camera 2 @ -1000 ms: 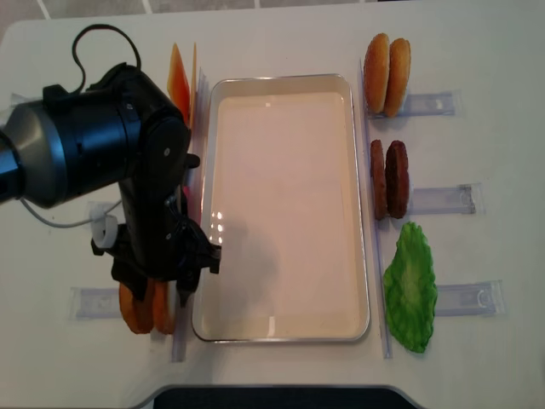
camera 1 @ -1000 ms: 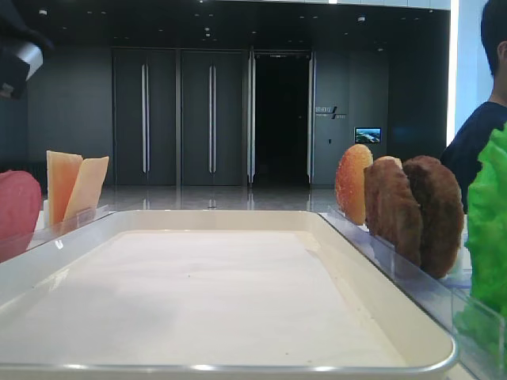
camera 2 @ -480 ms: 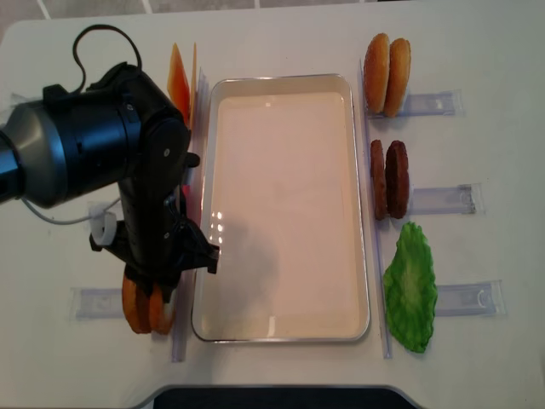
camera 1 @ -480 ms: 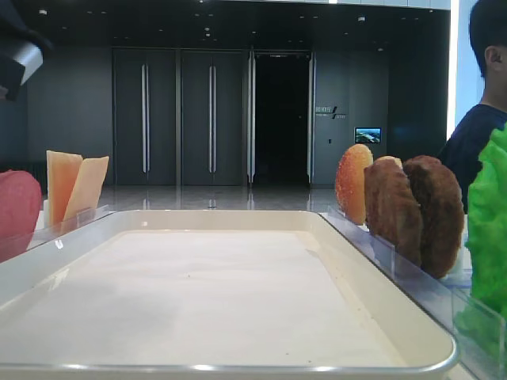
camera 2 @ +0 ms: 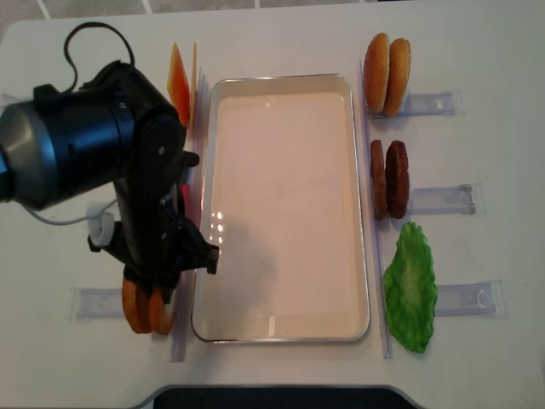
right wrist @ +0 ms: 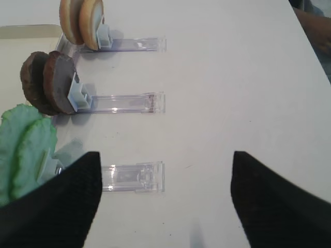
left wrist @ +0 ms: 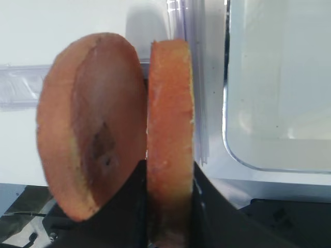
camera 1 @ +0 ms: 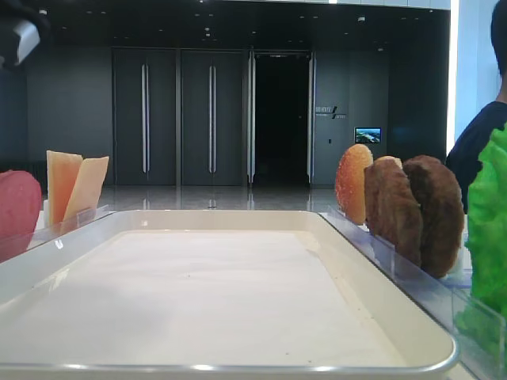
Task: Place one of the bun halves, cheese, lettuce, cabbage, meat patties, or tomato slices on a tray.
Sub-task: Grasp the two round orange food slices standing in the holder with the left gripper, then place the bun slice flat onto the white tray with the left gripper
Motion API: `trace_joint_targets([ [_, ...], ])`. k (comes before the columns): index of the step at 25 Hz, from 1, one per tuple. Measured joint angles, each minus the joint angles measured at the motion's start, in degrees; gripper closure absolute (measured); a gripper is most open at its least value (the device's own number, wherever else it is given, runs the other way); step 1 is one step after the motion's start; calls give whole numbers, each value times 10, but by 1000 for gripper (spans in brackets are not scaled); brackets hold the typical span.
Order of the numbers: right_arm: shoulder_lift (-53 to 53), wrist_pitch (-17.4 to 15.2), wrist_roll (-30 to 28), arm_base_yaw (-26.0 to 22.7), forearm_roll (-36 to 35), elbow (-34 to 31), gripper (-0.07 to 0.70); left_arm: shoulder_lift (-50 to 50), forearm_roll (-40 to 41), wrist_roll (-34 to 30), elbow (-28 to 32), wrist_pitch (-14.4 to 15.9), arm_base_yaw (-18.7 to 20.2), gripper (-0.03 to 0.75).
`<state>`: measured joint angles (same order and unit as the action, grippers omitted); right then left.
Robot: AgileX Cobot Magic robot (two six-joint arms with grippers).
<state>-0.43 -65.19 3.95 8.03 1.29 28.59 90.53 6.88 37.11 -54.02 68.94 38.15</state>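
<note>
Orange bun half (left wrist: 169, 139) pinched by left gripper (left wrist: 168, 201), beside tray (left wrist: 243, 160) rim.

Bright even overhead light, glare spots on the tray (camera 2: 207, 221) rim, dim background hall, blurred close-up bun halves (left wrist: 129, 134)

— What sits where?
— Cream tray (camera 2: 281, 328) mid-table; bun halves (camera 2: 387, 75), meat patties (camera 2: 389, 179), lettuce (camera 2: 411, 285) upright along its right side.
— And left?
— Cheese (camera 2: 178, 81) there; two orange buns (left wrist: 129, 129) near its front-left corner.
</note>
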Motion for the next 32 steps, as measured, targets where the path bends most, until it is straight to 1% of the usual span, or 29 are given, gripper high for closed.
trace_joint_targets([
  [7, 0, 0, 0, 0, 0, 0, 107, -53, -14, -2, 0, 5, 0, 589],
  [18, 0, 0, 0, 0, 0, 0, 107, -87, -47, -6, -1, 5, 0, 589],
  [23, 0, 0, 0, 0, 0, 0, 107, -94, -61, -6, -13, 5, 0, 589],
  [24, 0, 0, 0, 0, 0, 0, 107, -94, -64, -6, -14, 0, 0, 589],
  [25, 0, 0, 0, 0, 0, 0, 107, -94, -69, -6, -14, -12, 0, 589],
  [28, 0, 0, 0, 0, 0, 0, 107, -94, -77, -6, -14, -92, 0, 589],
  [30, 0, 0, 0, 0, 0, 0, 107, -94, -87, -6, -14, -123, 0, 590],
  [32, 0, 0, 0, 0, 0, 0, 107, -94, -96, -6, -14, -145, 0, 591],
])
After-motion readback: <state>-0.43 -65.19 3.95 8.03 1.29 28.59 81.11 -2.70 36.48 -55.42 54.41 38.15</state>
